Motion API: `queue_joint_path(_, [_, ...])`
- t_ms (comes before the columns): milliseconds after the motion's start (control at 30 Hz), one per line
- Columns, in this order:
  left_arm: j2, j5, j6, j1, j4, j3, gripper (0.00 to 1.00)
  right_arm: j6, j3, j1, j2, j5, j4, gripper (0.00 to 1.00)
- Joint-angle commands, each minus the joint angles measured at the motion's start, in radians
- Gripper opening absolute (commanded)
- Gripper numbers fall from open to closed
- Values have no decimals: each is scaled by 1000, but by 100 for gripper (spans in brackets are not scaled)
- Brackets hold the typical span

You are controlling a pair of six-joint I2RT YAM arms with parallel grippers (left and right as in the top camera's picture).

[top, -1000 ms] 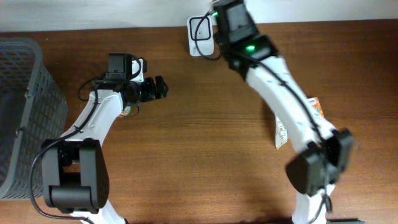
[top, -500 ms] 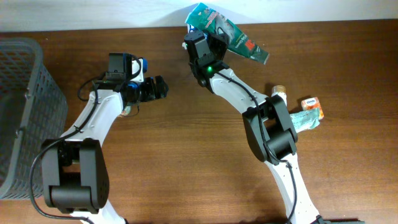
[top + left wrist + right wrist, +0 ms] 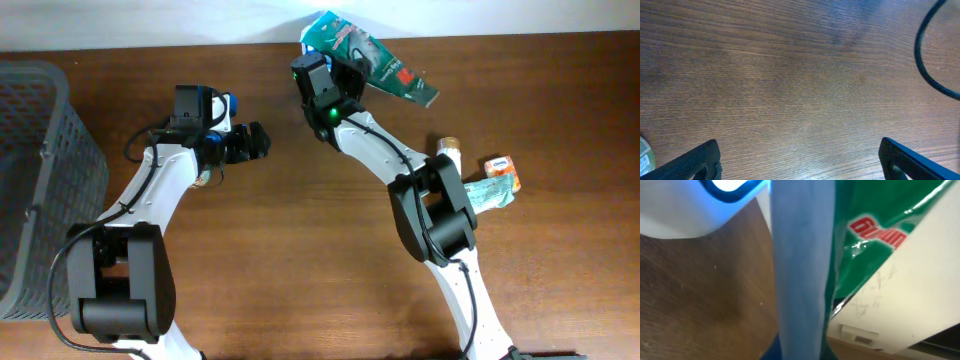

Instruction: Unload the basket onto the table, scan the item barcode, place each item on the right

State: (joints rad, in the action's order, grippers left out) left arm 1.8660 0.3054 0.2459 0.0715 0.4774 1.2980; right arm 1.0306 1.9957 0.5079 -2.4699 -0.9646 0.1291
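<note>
My right gripper [image 3: 343,68] is shut on a green snack packet [image 3: 372,56], holding it tilted at the far middle of the table. The packet hangs over the white scanner [image 3: 695,210], which glows blue at the top left of the right wrist view. There the packet [image 3: 880,215] fills the middle and right, its edge running down between my jaws. In the overhead view the scanner is almost wholly hidden under the packet and the arm. My left gripper [image 3: 252,142] stands open over bare wood, its fingertips [image 3: 695,160] far apart with nothing between them.
A grey mesh basket [image 3: 40,170] stands at the left edge. At the right lie a small brown item [image 3: 447,146], an orange packet [image 3: 500,165] and a pale green packet [image 3: 492,192]. A black cable [image 3: 927,65] of the arm itself curves in the air near my left gripper.
The right arm has swung down and left, and the green packet now shows over the scanner, shifting slightly right in the last half second. The left arm has not moved.
</note>
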Motion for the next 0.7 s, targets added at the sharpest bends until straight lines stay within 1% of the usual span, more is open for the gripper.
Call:
queue_joint_path(0, [-17, 1, -9, 2, -2, 7, 99, -136, 17, 9, 184, -39, 111, 4])
queue_joint_path(33, [-17, 1, -9, 2, -2, 7, 99, -200, 17, 9, 232, -42, 209, 4])
queue_joint_path(100, [-17, 1, -9, 2, -2, 7, 99, -415, 18, -3, 324, -43, 435, 4])
queue_joint_path(133, [-17, 1, -9, 2, -2, 7, 99, -527, 18, -13, 355, -43, 536, 4])
queue_joint_path(167, [-17, 1, -9, 2, -2, 7, 99, -695, 18, -33, 387, -42, 693, 4])
queue_joint_path(233, [-17, 1, -9, 2, -2, 7, 99, -954, 17, -81, 397, -35, 972, 4])
queue_joint_path(267, [-17, 1, -9, 2, -2, 7, 99, -1059, 16, -107, 394, -16, 1079, 4])
queue_joint_path(300, [-17, 1, -9, 2, -2, 7, 99, -1224, 16, -154, 391, 26, 1233, 4])
queue_joint_path(333, [-17, 1, -9, 2, -2, 7, 99, -1315, 13, -197, 389, 65, 1317, 4])
queue_joint_path(367, [-17, 1, -9, 2, -2, 7, 99, -1373, 5, -252, 389, 113, 1375, 4])
queue_joint_path(467, [-17, 1, -9, 2, -2, 7, 99, -1379, -3, -404, 386, 312, 1382, 4])
queue_joint_path(500, [-17, 1, -9, 2, -2, 7, 99, -1380, -6, -429, 386, 361, 1381, 4])
queue_joint_path(567, [-17, 1, -9, 2, -2, 7, 100, -1379, -29, -468, 386, 392, 1378, 4])
queue_joint_path(667, [-17, 1, -9, 2, -2, 7, 99, -1345, -151, -482, 386, 396, 1312, 5])
